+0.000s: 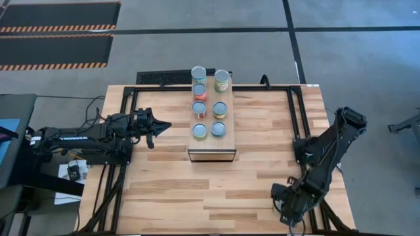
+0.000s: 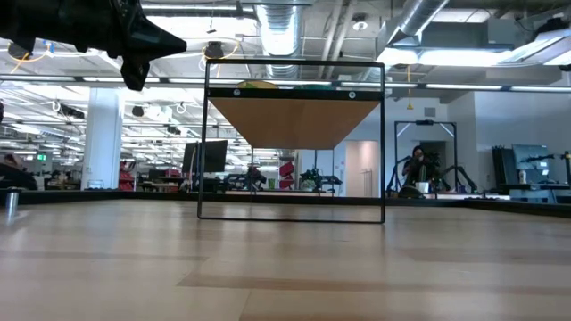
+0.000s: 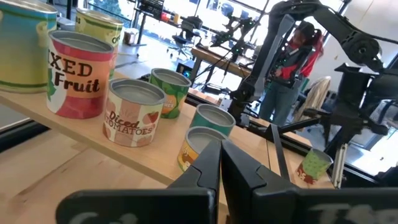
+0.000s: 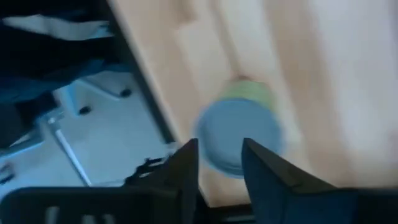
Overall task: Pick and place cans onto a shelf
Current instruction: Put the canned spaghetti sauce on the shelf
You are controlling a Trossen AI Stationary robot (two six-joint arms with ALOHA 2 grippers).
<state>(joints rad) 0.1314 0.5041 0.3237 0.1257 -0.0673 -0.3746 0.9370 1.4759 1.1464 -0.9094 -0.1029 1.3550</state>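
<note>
The shelf (image 1: 211,136) lies at the table's centre with its long axis from 12 to 6 o'clock; its dark hollow end faces 6 o'clock. Seven cans (image 1: 219,109) stand upright on its top in two rows. The left gripper (image 1: 163,126) waits at 9 o'clock of the shelf, fingers pressed together. The right gripper (image 4: 219,163), at the table's 5 o'clock corner, has its fingers apart above one green-labelled can (image 4: 241,135) standing upright.
</note>
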